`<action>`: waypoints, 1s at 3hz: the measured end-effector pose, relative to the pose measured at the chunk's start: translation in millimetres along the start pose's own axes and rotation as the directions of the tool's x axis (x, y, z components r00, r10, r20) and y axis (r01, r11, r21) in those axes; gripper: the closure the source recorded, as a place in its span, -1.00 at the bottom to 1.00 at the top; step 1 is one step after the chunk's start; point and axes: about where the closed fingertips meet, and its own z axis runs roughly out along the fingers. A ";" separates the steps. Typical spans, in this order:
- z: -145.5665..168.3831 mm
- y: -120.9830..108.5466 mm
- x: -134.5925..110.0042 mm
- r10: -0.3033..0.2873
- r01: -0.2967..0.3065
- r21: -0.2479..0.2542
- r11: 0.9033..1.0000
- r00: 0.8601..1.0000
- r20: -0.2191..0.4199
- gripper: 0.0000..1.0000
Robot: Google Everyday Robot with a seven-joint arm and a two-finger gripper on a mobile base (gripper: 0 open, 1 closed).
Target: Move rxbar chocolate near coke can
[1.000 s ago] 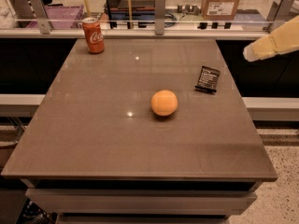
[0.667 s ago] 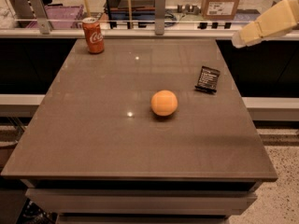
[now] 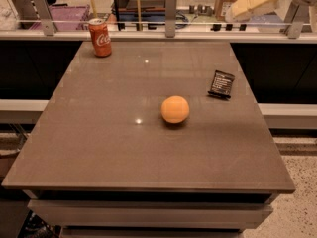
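Note:
The rxbar chocolate (image 3: 221,84) is a small flat black wrapper with white text, lying on the right side of the grey table (image 3: 109,148). The coke can (image 3: 100,37) stands upright at the table's far left corner. My gripper (image 3: 247,3), a cream-coloured shape, hangs high at the top right, above and beyond the table's far edge. It is well above and behind the bar and touches nothing.
A round orange fruit (image 3: 175,109) sits near the table's middle, left of and nearer than the bar. A rail with metal posts (image 3: 171,6) runs along the table's far edge. Dark gaps lie on both sides of the table.
My gripper has moved up and to the left, from the right edge toward the top of the view. The bar, can and orange have not moved.

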 end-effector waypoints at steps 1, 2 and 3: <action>13.1 8.7 -5.2 0.144 -0.143 0.038 0.989 0.989 -0.025 -1.00; 34.4 11.7 -4.5 0.255 -0.251 0.070 0.965 0.966 -0.051 -1.00; 59.3 7.3 -8.2 0.316 -0.308 0.093 0.947 0.946 -0.079 -1.00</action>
